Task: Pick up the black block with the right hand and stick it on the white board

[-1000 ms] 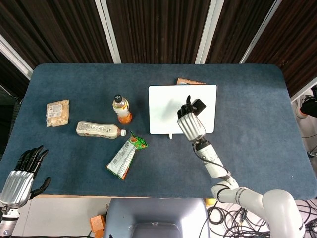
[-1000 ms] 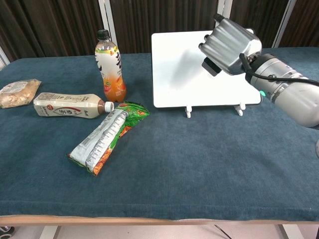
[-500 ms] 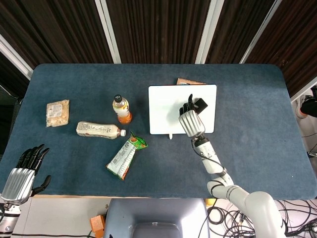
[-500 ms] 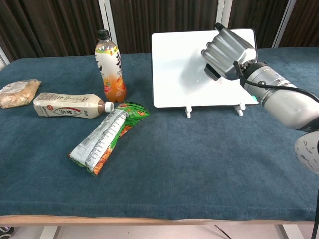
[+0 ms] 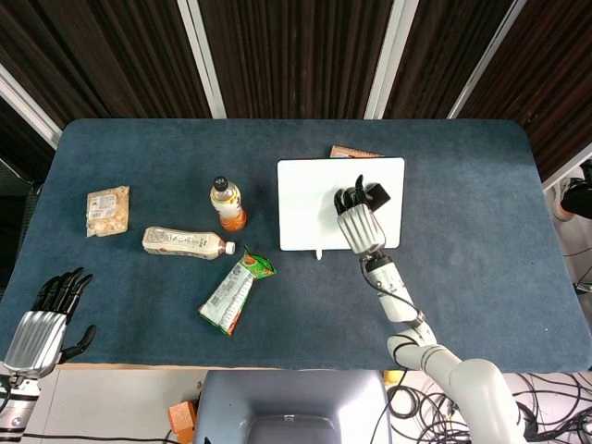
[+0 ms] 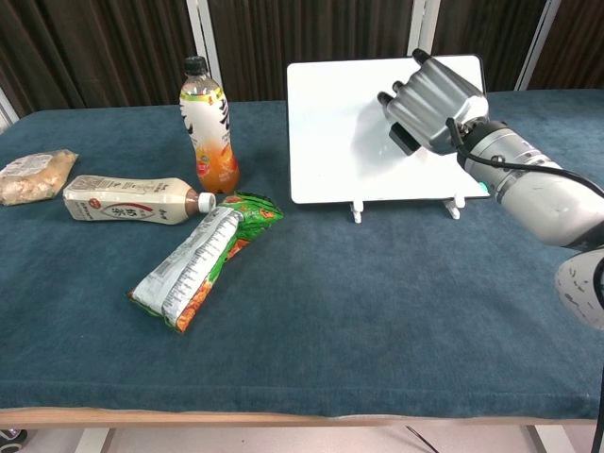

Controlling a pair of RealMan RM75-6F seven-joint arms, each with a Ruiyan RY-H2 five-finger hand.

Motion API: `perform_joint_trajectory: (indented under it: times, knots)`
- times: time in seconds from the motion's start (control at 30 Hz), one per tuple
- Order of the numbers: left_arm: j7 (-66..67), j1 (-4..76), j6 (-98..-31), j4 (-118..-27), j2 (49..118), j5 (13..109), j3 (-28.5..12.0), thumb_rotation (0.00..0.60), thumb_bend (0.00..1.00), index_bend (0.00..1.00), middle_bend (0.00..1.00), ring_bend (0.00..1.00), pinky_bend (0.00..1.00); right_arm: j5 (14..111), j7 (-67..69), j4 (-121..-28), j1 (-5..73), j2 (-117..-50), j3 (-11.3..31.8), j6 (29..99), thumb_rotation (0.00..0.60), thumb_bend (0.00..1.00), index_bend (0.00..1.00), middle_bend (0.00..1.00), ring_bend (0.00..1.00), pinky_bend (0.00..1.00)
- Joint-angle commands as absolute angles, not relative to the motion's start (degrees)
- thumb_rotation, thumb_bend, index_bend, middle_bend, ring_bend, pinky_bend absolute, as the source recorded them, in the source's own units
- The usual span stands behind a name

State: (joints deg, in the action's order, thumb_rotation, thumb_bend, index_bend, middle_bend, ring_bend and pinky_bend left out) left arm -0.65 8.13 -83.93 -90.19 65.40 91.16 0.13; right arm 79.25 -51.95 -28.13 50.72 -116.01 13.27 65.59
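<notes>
**Block pressed to the board, release under way**

Since 1 second ago our right hand has carried the black block further toward the face of the white board and settled lower against it, while our left hand has barely shifted at the table's near left corner.

Going left to right: our left hand [image 5: 37, 326] hangs off the near edge with its fingers apart and nothing in them. On the blue table [image 5: 139, 129] we see a bag of snacks [image 5: 107, 210], a milk-tea bottle lying on its side [image 6: 132, 199], an upright orange drink bottle [image 6: 209, 124], and a green snack packet [image 6: 203, 259] near the front. None of these touch the board.

The white board [image 6: 330, 123] stands upright on its small feet. Our right hand [image 6: 432, 97] holds the black block [image 5: 378, 194] at the board's upper right area, fingers opening beside it. In the chest view the block shows as a dark edge under the fingers, seemingly against the board's face, though we cannot tell if it actually touches.

We judge the pick-up done and the sticking nearly done. What remains is to finish opening the fingers, draw the hand back, and see that the block stays on the board.
</notes>
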Motion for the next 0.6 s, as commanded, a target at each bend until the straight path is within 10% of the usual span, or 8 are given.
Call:
perform_joint_trajectory:
  times: [0.03,0.37,0.6]
  knots:
    - [-0.6,8.2,-83.8,-90.2,65.4,91.1,0.1,0.6,0.37,0.0,0.0,0.0,0.09,79.1,-52.1,-28.3,50.6,-116.0,13.2,65.7,0.6,0.2,0.05,0.2,0.27,0.11]
    - [-0.8,8.1,-84.1,-90.4,65.1,91.4,0.2,0.6,0.37,0.0,0.0,0.0,0.09,78.3,-54.4,-32.4,49.2,-114.4,13.2,66.4,0.6,0.2,0.0,0.08,0.18,0.03]
    - [-1.4,7.7,-85.2,-90.2,65.0,91.8,0.2,0.6,0.37,0.0,0.0,0.0,0.09,79.5,-55.8,-57.6,40.6,-103.7,11.2,76.6,0.6,0.13,0.0,0.0,0.05,0.0]
